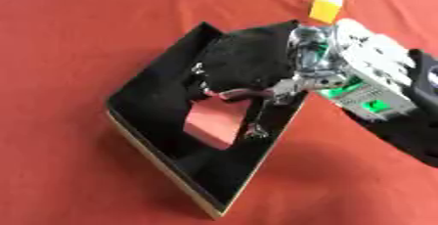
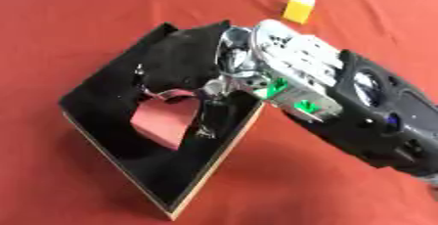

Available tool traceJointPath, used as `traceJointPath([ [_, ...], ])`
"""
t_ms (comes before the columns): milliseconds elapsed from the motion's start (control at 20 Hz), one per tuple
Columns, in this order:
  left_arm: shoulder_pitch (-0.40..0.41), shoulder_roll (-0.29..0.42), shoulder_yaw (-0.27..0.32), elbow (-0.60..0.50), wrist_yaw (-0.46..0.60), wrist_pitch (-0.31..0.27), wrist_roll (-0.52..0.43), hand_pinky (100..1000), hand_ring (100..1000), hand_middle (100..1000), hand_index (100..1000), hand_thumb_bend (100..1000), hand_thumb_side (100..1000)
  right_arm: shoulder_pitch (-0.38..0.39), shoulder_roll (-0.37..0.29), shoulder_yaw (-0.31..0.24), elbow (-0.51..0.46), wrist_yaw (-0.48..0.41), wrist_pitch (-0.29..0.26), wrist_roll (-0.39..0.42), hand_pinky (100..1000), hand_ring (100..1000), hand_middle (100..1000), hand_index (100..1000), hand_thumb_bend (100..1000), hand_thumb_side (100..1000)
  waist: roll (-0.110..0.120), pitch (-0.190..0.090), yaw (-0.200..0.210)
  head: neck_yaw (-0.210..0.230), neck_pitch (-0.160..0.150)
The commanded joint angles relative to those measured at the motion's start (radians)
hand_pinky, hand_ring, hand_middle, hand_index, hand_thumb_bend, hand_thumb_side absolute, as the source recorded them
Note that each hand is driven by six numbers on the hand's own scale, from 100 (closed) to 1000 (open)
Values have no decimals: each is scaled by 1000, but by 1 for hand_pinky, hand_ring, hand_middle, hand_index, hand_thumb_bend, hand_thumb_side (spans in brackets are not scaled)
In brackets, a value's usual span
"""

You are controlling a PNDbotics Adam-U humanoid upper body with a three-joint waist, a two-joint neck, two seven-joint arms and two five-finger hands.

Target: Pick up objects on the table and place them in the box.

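the black box (image 1: pixel 150 136) sits askew on the red worktop (image 1: pixel 68 48), one corner nearest the camera. inside it a pink block (image 1: pixel 214 123) lies under the right hand (image 2: pixel 295 75), whose fingers (image 2: pixel 209 104) reach down over the box rim; whether they grip the block cannot be told. farther back stands a yellow-and-white block (image 1: pixel 327 4).

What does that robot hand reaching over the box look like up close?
The robot hand is mostly shiny silver metal, with blocky segmented plates across its back and small bright green patches near the wrist. Behind it, the arm is bulky, rounded and black.
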Motion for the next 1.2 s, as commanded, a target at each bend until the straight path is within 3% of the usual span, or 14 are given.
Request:
traceJointPath([
  [50, -8, 6, -2, -15, 2, -1, -3, 573, 753, 671, 844, 203, 824, -8, -10, 2, -3, 7, -26, 0, 870, 964, 906, 922, 466, 421, 4, -19, 1, -5, -9],
  [250, -7, 6, -2, -15, 2, 0, -3, 573, 753, 671, 844, 204, 824, -9, -9, -11, -2, 17, -43, 0, 880, 973, 907, 933, 470, 445, 3, -21, 0, -4, -9],
  [500, -4, 5, -1, -15, 2, 0, -3, 574, 753, 671, 843, 204, 823, -27, -12, -65, -15, -41, -24, 0, 872, 955, 892, 927, 442, 436, 2, -25, -3, -3, -8],
  [650, -2, 5, 0, -15, 0, 0, -1, 574, 753, 671, 843, 204, 822, -50, -21, -134, -15, -99, 5, -26, 869, 937, 878, 924, 401, 415, 3, -28, -6, -1, -8],
  [800, 1, 7, 2, -15, -1, 0, 2, 575, 753, 671, 843, 204, 821, -69, -53, -212, -15, -138, 35, -70, 872, 940, 883, 926, 436, 381, 3, -33, -9, -1, -6],
  [900, 4, 8, 3, -15, -3, 0, 3, 575, 754, 672, 843, 204, 821, -74, -87, -265, -15, -134, 47, -103, 872, 941, 885, 927, 458, 359, 2, -36, -10, -1, -5],
  [950, 5, 8, 3, -15, -3, 1, 3, 575, 754, 672, 843, 204, 822, -73, -106, -288, -15, -130, 52, -118, 872, 943, 886, 928, 418, 324, 2, -37, -11, -1, -4],
  [1050, 7, 9, 4, -15, -4, 1, 4, 575, 754, 672, 843, 204, 821, -65, -140, -323, -15, -121, 66, -140, 873, 944, 887, 929, 483, 341, 1, -38, -12, 0, -3],
  [1100, 7, 10, 4, -15, -4, 2, 4, 575, 754, 672, 843, 204, 821, -58, -160, -344, -15, -110, 82, -149, 874, 947, 889, 929, 443, 290, 1, -38, -12, 0, -2],
  [1150, 7, 11, 4, -15, -5, 2, 4, 575, 754, 672, 843, 203, 821, -50, -175, -362, -15, -96, 98, -156, 875, 948, 890, 930, 511, 322, 1, -38, -12, -1, -2],
  [1200, 7, 11, 4, -15, -5, 2, 4, 575, 754, 672, 843, 203, 821, -41, -190, -382, -15, -79, 116, -162, 876, 949, 891, 931, 522, 313, 1, -38, -12, -2, -2],
])
